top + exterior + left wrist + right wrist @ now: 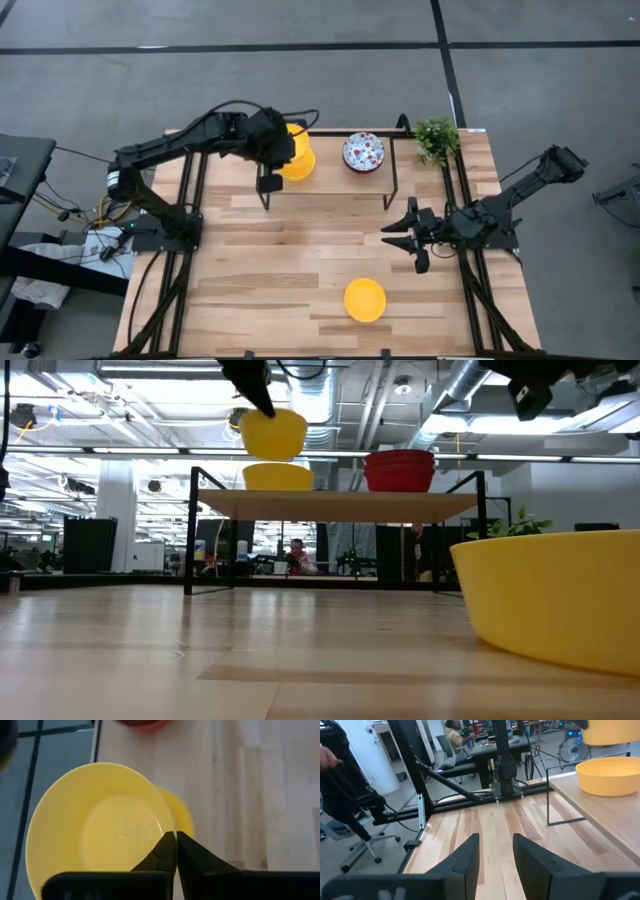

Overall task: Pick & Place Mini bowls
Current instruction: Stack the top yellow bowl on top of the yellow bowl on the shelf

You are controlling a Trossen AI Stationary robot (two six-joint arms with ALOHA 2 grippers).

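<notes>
My left gripper [283,158] reaches over the low shelf at the table's far side, shut on a plain yellow mini bowl [272,432]. That bowl hangs just above a second yellow bowl [278,476], which sits base-down on the shelf top. A stack of speckled white bowls [363,152] stands on the shelf to their right; in the low view the stack [400,470] looks red from the side. A third yellow bowl [365,300] sits on the table near its near edge. My right gripper [395,236] is open above the table's right half, touching nothing. My left gripper pinches the upper yellow bowl by its rim [169,824], one finger [159,856] inside the bowl and the other [196,859] outside. The fingers come from above, pointing down. The bowl is lifted clear, slightly tilted, directly over the yellow bowl [181,815] on the shelf.
The shelf [330,185] is a wooden board on a black metal frame, open underneath. A small green plant [437,138] stands at the table's far right corner. Bare wood lies between the shelf and the near yellow bowl [555,595]. People and desks show in the room beyond.
</notes>
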